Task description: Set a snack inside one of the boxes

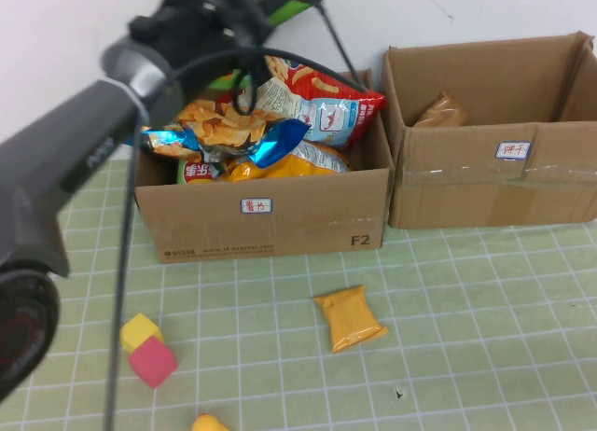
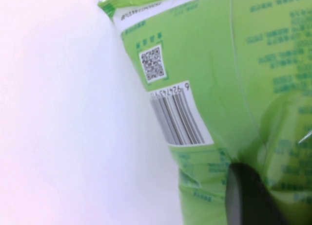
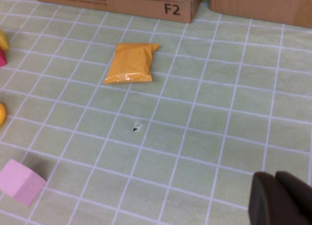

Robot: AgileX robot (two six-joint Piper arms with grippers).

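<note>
The left gripper (image 2: 243, 186) has its fingers (image 2: 246, 196) pinched on a green snack bag (image 2: 219, 88), gripping the bag's crinkled lower part; the barcode and QR square face the wrist camera, and the bag's long axis runs away from the fingers toward its sealed end. In the high view the left arm (image 1: 84, 160) reaches up over the back left corner of the left box (image 1: 270, 221), and only a sliver of the green bag (image 1: 294, 6) shows past the wrist, above the rear rim and pointing toward the wall.

The left box is heaped with chip bags (image 1: 252, 132) that rise above its edges, so little free room remains inside. The right box (image 1: 494, 184) stands just beside it, holding one brown packet (image 1: 440, 112) in its back left corner, with most of its floor open.

The right gripper (image 3: 280, 198) hangs low over the counter (image 3: 219, 113), fingers pressed together and holding nothing. An orange packet (image 1: 350, 319) lies flat on the counter in front of the left box, well apart from both. Yellow and pink blocks (image 1: 147, 349) sit near the counter's front left.
</note>
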